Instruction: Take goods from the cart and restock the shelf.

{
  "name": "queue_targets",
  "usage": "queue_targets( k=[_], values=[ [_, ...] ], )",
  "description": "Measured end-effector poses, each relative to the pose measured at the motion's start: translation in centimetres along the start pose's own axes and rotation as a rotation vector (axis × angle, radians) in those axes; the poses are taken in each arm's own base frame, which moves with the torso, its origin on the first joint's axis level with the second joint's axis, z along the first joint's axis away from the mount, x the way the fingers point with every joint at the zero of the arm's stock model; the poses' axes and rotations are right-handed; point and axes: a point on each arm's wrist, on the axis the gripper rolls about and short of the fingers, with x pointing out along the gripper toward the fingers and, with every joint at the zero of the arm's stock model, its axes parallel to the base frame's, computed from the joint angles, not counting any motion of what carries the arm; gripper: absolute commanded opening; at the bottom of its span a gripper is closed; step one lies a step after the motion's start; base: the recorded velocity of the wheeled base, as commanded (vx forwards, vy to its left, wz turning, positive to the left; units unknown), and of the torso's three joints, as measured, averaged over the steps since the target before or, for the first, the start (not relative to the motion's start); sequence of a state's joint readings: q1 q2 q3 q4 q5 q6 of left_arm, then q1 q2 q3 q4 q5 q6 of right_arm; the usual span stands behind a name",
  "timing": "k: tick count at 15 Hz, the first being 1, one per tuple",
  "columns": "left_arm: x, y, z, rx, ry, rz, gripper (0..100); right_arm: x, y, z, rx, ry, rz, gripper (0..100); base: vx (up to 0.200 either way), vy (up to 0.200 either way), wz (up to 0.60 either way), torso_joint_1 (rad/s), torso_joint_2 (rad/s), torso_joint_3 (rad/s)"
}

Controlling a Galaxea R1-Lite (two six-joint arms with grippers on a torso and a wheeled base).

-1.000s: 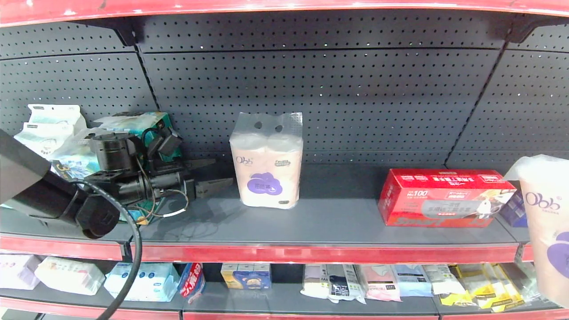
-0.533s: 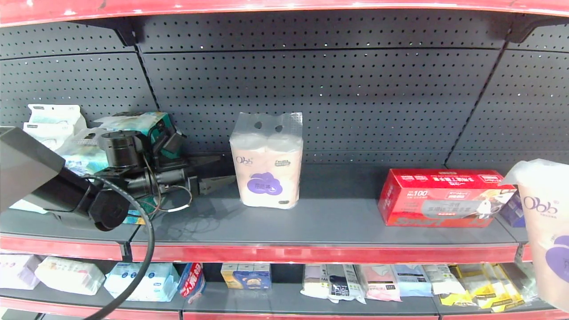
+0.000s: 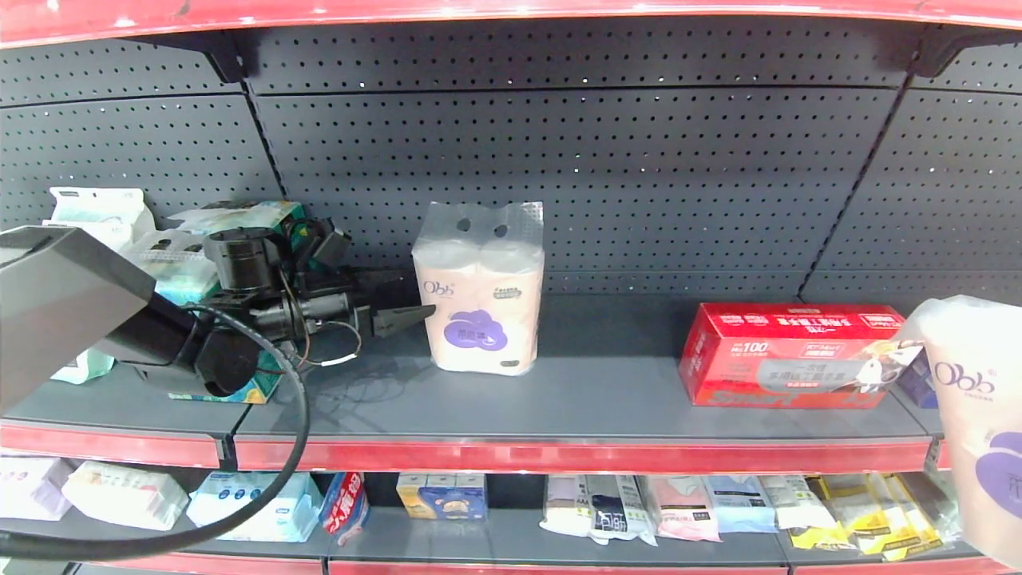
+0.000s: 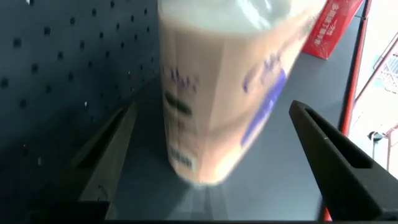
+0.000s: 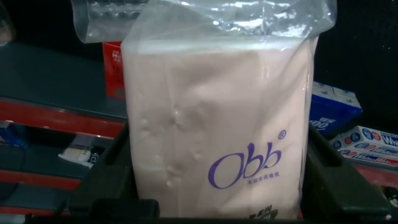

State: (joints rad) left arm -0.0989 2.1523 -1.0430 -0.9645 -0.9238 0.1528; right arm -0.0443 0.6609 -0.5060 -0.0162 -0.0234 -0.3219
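Nearest the camera, well to the right of the standing roll pack [image 3: 479,291] and out in front of the shelf [image 3: 591,399], the right gripper [image 5: 217,193] is clamped on a held roll pack [image 3: 978,415]. This second bag of toilet rolls, with the same purple mark, stands upright between dark fingers [image 5: 102,180] that press on both its sides, its loose plastic top bunched above.

Further in, just left of the standing roll pack, the left gripper [image 3: 403,302] lies low over the shelf with its fingers spread wide and nothing in them. The nearer fingertip is right at the pack's left face. Whether it touches is hard to say, as the wrist view is smeared there.

The standing roll pack itself is upright on the middle of the shelf board. Well to its right lies a red box [image 3: 794,355], flat and long side forward, with a blue box [image 3: 918,383] just beyond it.

Left of the standing roll pack, behind the left arm, are teal packets [image 3: 247,216] and white pouches [image 3: 96,208]. Below it, the lower shelf [image 3: 495,547] carries small packets. Behind it rises the dark pegboard [image 3: 575,176].
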Motion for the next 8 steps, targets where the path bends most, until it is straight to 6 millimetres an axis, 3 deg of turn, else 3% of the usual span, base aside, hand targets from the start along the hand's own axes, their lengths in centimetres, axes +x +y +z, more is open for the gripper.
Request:
queue_targets(
  k=[8],
  values=[
    [2.8,0.6,0.0,0.023,-0.027,-0.061,100,0.0,0.1,-0.2,0.000,0.005,0.002,0,0.000,0.000,0.00,0.000,0.00,0.000]
  ],
)
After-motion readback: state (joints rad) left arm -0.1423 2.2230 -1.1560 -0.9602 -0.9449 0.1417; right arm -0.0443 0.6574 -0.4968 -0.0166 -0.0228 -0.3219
